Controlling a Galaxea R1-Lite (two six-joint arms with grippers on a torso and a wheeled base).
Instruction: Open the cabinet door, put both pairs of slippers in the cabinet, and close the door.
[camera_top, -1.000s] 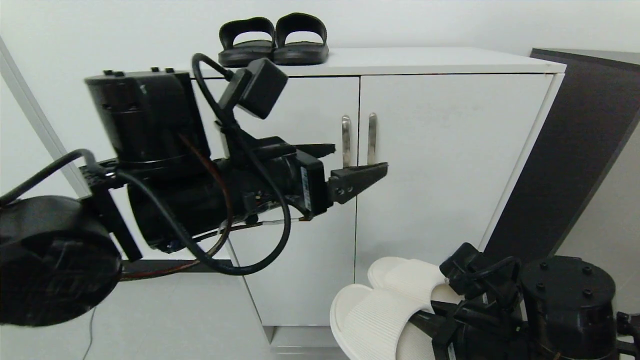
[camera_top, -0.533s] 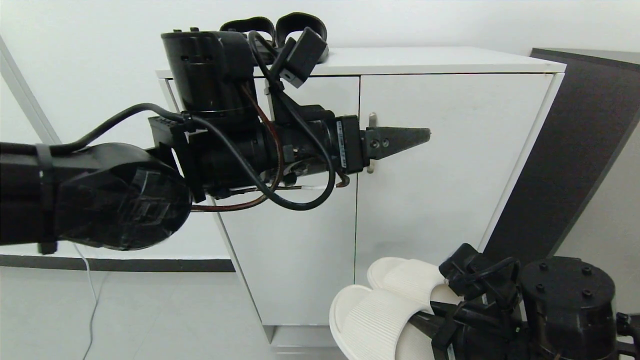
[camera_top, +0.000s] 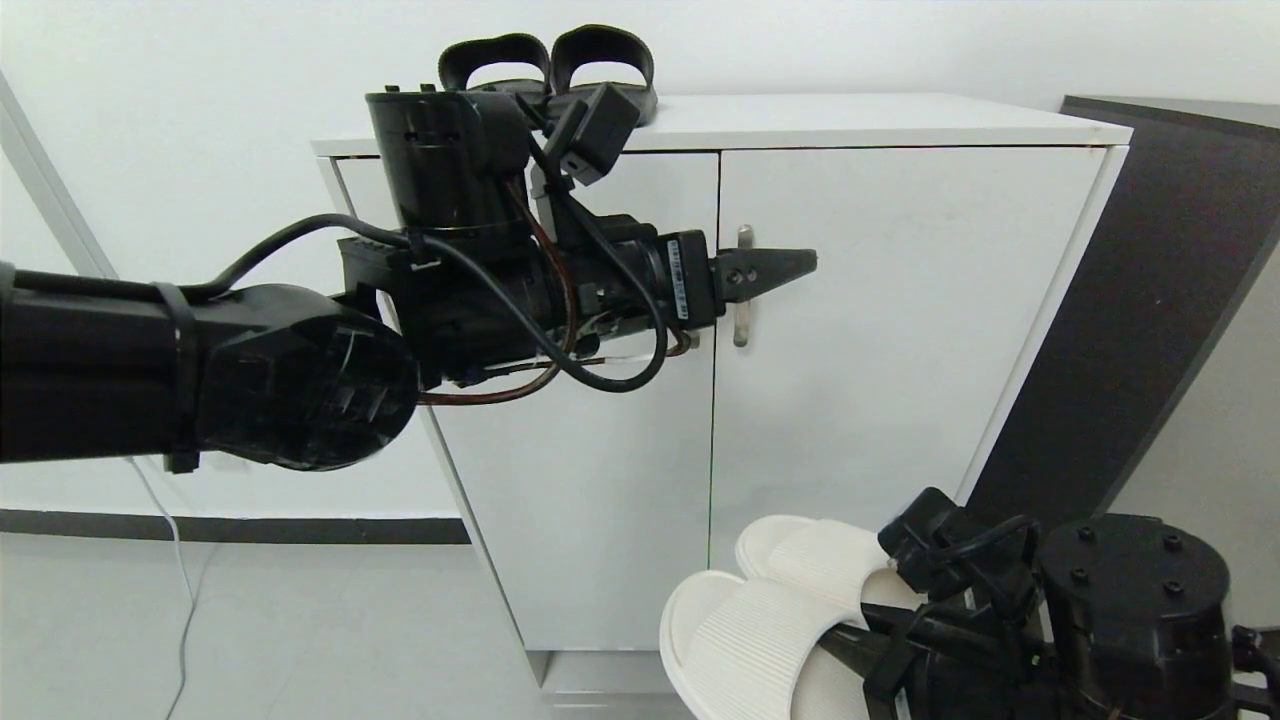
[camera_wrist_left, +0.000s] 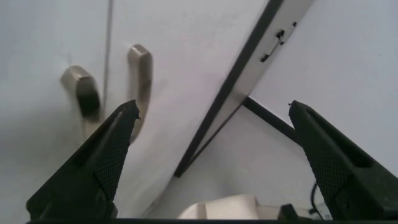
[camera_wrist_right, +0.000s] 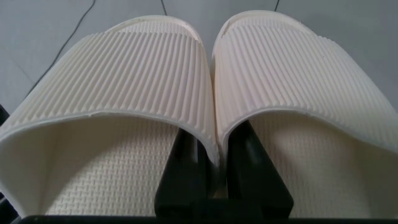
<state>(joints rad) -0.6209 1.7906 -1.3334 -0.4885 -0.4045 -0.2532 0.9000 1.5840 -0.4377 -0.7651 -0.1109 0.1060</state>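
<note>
Wall-side white cabinet (camera_top: 900, 350) stands shut. Black slippers (camera_top: 548, 75) sit on top, up behind the left gripper (camera_top: 790, 268). That gripper is spread wide and empty, with the door handles (camera_wrist_left: 140, 81) just off one fingertip. Right gripper (camera_wrist_right: 216, 155), below, is clamped on the white slippers (camera_top: 760, 620), pinching the pair together.

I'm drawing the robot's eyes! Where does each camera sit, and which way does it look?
Head view: on the robot's head, facing the white two-door cabinet; both arms show, left gripper by a metal bar handle.
Left wrist view: on the left wrist, looking past its open gripper at the handles.
Right wrist view: on the right wrist, looking along the right gripper at the cream ribbed slippers it clamps.
Shared: head and left wrist views show the handle; head and right wrist, the slippers.
</note>
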